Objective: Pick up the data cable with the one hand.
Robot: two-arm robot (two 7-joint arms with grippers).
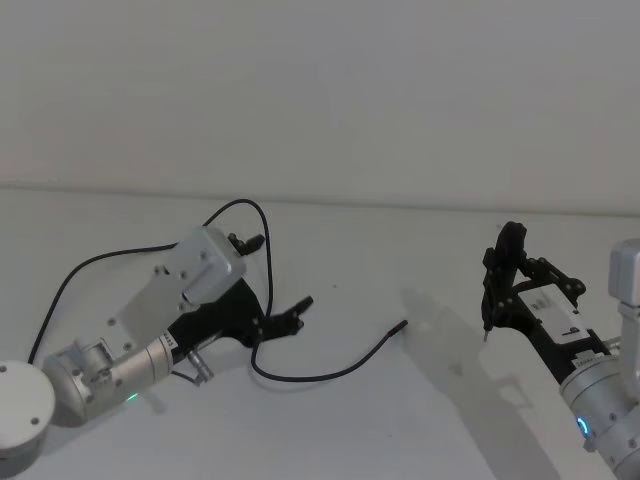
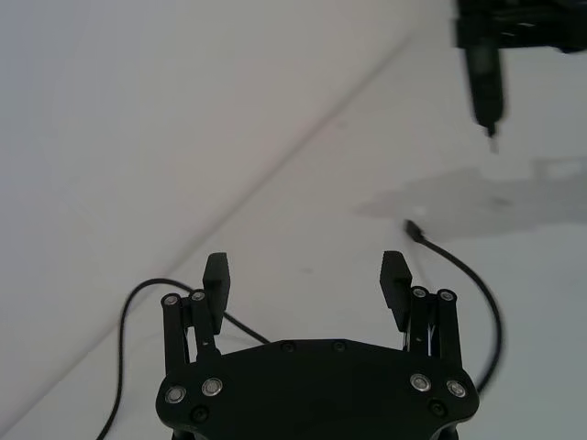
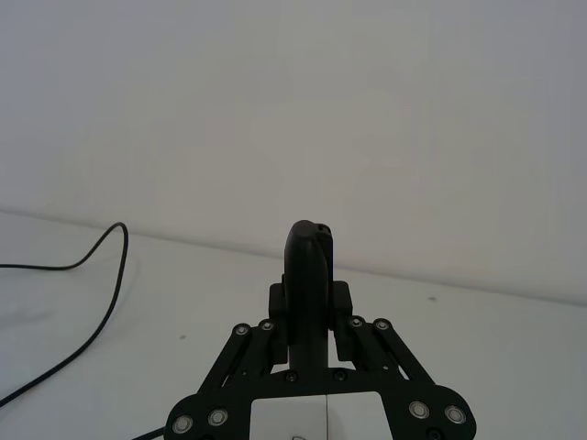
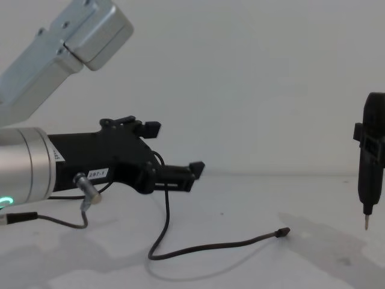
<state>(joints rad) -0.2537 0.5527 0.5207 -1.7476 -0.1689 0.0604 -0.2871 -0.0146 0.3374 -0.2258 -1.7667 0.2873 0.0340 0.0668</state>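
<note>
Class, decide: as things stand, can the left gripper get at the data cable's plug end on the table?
Probably yes. The left gripper hovers over the data cable with jaws open, and the plug lies on the table ahead, nothing between. The right gripper, holding a pointed tool, is well clear.

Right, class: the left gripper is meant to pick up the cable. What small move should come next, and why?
Probably lower the left gripper straight toward the cable. Its jaws stand open and empty above the table, and the cable lies loose on the surface close below them. The right gripper, off to the side, is shut on a pointed tool.
</note>
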